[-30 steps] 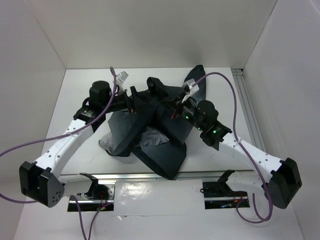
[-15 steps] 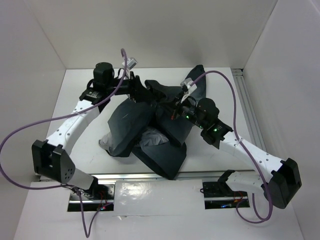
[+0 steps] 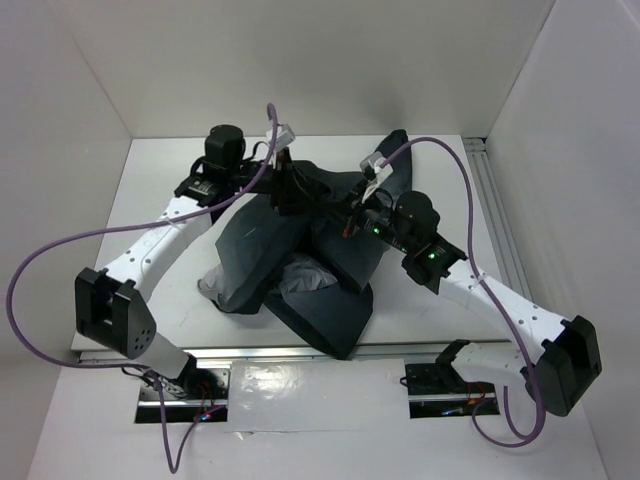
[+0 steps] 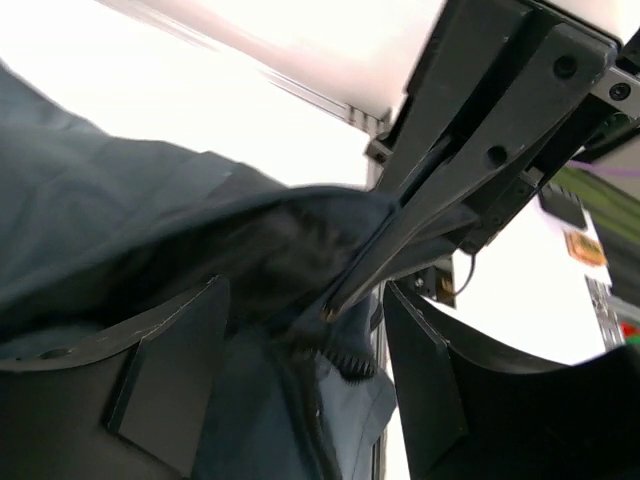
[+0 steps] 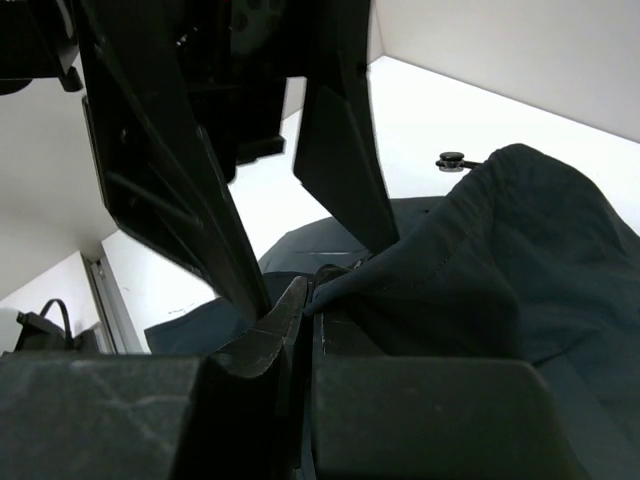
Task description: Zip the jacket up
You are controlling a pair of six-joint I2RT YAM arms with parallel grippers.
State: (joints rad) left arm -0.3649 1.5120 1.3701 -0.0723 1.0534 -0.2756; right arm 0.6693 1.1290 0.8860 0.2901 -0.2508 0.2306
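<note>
The dark charcoal jacket (image 3: 265, 250) lies crumpled mid-table, with light grey lining (image 3: 300, 275) showing near the front. My right gripper (image 3: 352, 215) is shut on a fabric edge of the jacket (image 5: 500, 260), with its jaws pressed together on the fold in the right wrist view (image 5: 308, 300). My left gripper (image 3: 285, 190) is open over the jacket's far part. In the left wrist view (image 4: 305, 300) its jaws straddle dark fabric and a row of zipper teeth (image 4: 350, 365). The right gripper's tips (image 4: 330, 312) pinch cloth just beyond them.
White walls enclose the table on three sides. An aluminium rail (image 3: 495, 220) runs along the right side and a mounting rail (image 3: 300, 355) along the front. Purple cables (image 3: 60, 250) loop from both arms. A drawcord toggle (image 5: 452, 158) lies on the table by the jacket.
My left arm has swung right and farther over the jacket, bringing its open gripper close to the right gripper. The right gripper has stayed shut on the fabric, almost still.
</note>
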